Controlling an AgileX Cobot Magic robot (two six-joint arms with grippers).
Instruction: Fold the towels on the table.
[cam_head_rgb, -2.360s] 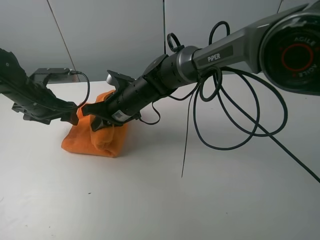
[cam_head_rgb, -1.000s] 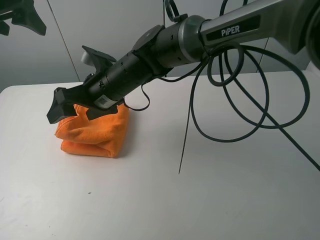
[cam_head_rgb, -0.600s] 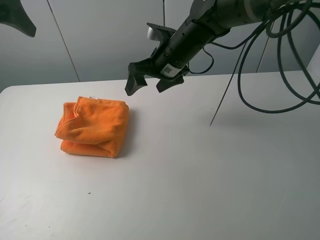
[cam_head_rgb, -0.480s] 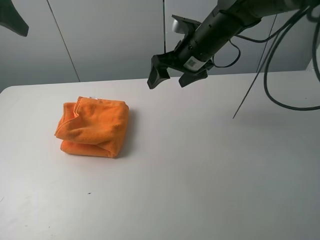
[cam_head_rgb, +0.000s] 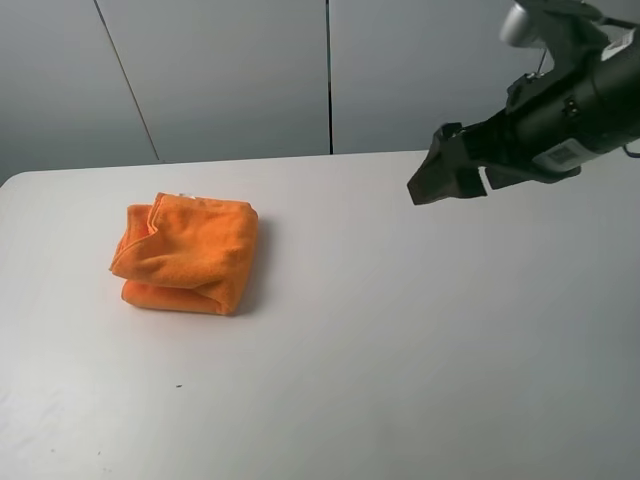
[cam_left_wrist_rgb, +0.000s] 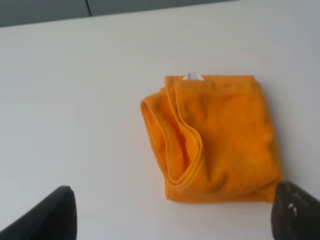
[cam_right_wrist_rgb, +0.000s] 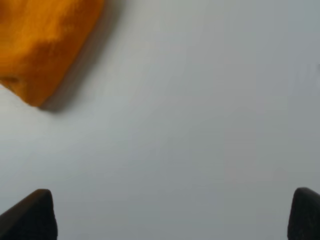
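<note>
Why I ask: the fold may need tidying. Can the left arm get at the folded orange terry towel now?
Probably yes: the orange terry towel lies alone on the white table, nothing covering it, with the left tool open above it.

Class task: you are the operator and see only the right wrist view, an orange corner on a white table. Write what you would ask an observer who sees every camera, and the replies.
Operator: Is the cloth folded?
Observer: Yes. The left wrist view shows the orange towel lying as a compact folded bundle on the table, layered hems along one side.
Operator: Is there a label?
Observer: A small white label peeks out at one edge.
Operator: Where is my gripper?
Observer: The high camera shows the right gripper open, raised over the table's right side, well clear of the towel.
Operator: And the left gripper?
Observer: The left gripper is open above the towel, holding nothing.
</note>
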